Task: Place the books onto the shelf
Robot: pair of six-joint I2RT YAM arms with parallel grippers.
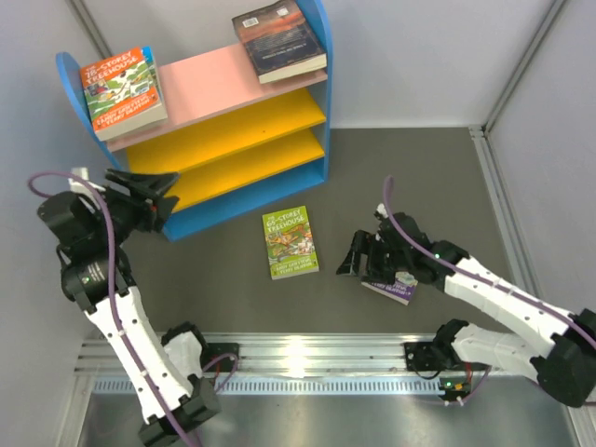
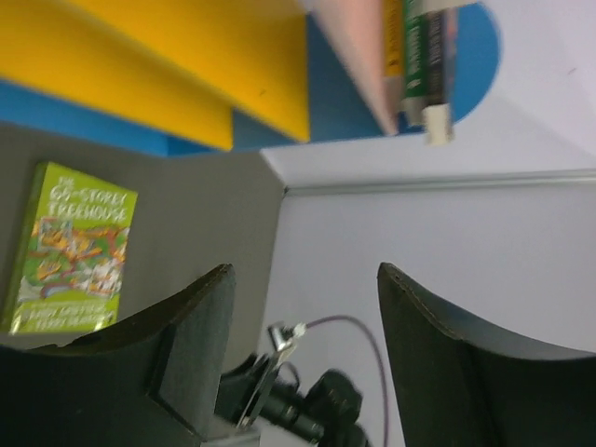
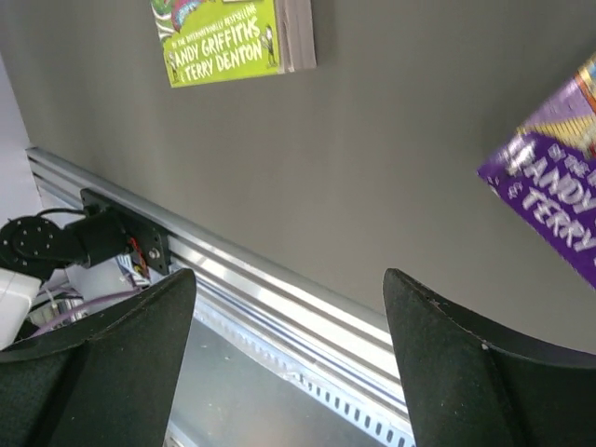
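Observation:
The shelf (image 1: 279, 182) has blue sides, a pink top board and two yellow boards (image 2: 158, 65). On its pink top lie a stack of bright books (image 1: 121, 88) at the left and a dark book (image 1: 279, 39) at the right. A green book (image 1: 291, 242) lies flat on the table in front of the shelf, and shows as the green book (image 2: 70, 247) and the green book (image 3: 228, 37) in both wrist views. A purple book (image 1: 399, 289) lies under the right arm's wrist. My left gripper (image 1: 166, 197) hangs open and empty by the shelf's lower left corner. My right gripper (image 1: 356, 256) is open and empty, with the purple book (image 3: 559, 205) to the right of its jaws.
A metal rail (image 1: 307, 349) runs along the near edge of the table and carries both arm bases. White walls close in the back and the right side. A purple cable (image 1: 112, 251) loops along the left arm.

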